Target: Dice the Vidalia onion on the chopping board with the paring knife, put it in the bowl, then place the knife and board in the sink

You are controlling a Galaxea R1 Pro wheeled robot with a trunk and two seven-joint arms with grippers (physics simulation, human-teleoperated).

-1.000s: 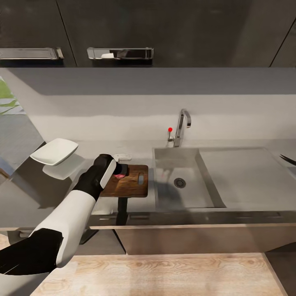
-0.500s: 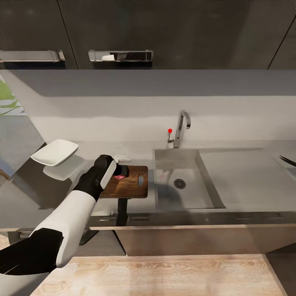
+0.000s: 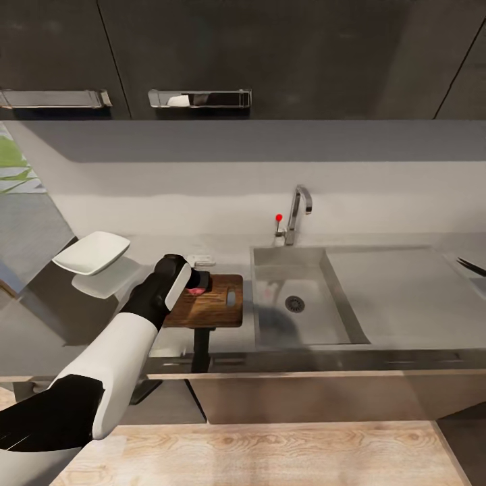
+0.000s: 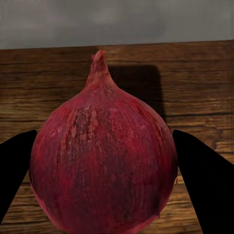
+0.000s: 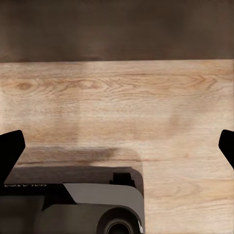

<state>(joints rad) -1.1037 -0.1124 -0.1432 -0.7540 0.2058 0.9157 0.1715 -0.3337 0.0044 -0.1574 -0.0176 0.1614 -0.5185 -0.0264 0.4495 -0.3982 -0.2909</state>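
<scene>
Onion: small round pinkish-red Vidalia onion point(image 4: 100, 156) between the two black fingers point(image 4: 202, 178) of the left gripper point(image 3: 198, 282), stem tip up, over the board's far end; contact with the wood cannot be told.
Left gripper: clamped on the bulb, a finger against each flank; placed so that the bulb lands on the cutting surface, not on the bare tabletop.
Board: rectangular brown wooden chopping board point(image 3: 217, 310) with slot handle hole, flat on the long grey metallic tabletop point(image 3: 40, 337), just beside the basin; a short carry from sink to cutting place.
Sink: rectangular stainless-steel basin point(image 3: 270, 317) with round drain, onion already out of it.
Bowl: shallow white squarish bowl point(image 3: 91, 252) well apart to the board's left, ready for the dice.
Knife: dark pointed blade point(image 3: 470, 266) at the frame's right edge, probably the paring knife, still to be fetched.
Right gripper: fingers spread apart, nothing held, pointing at the light wooden floor point(image 5: 122, 107).
Stage: onion delivery, release judged next.
</scene>
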